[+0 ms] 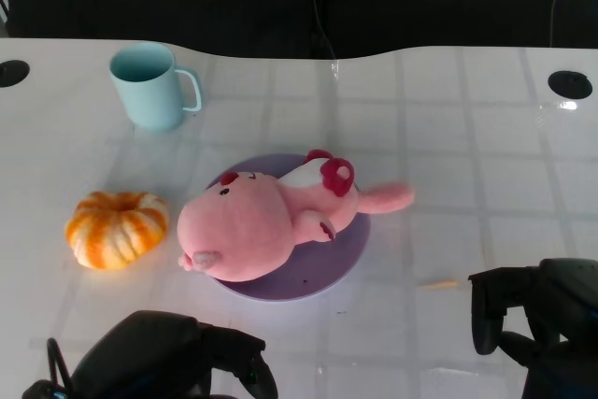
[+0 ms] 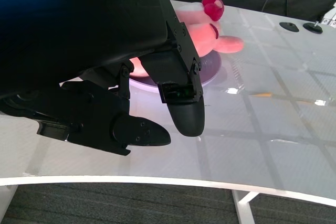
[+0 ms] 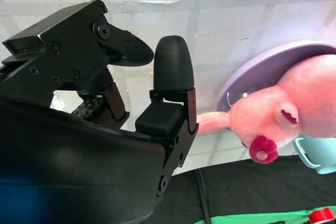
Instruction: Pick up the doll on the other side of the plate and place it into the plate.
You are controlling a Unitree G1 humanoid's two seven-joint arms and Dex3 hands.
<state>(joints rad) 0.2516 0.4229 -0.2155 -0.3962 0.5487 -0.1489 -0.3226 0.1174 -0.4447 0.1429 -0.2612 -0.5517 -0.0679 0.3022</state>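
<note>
Fingers apart, both hands [image 1: 187, 357] [image 1: 533, 320] empty | doll [image 1: 266, 217] on plate [image 1: 348, 249]

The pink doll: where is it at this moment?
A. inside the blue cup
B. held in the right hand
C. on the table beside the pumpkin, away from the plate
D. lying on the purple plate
D: the pink doll lies on the purple plate, one ear reaching past its rim, and neither hand touches it.
</note>
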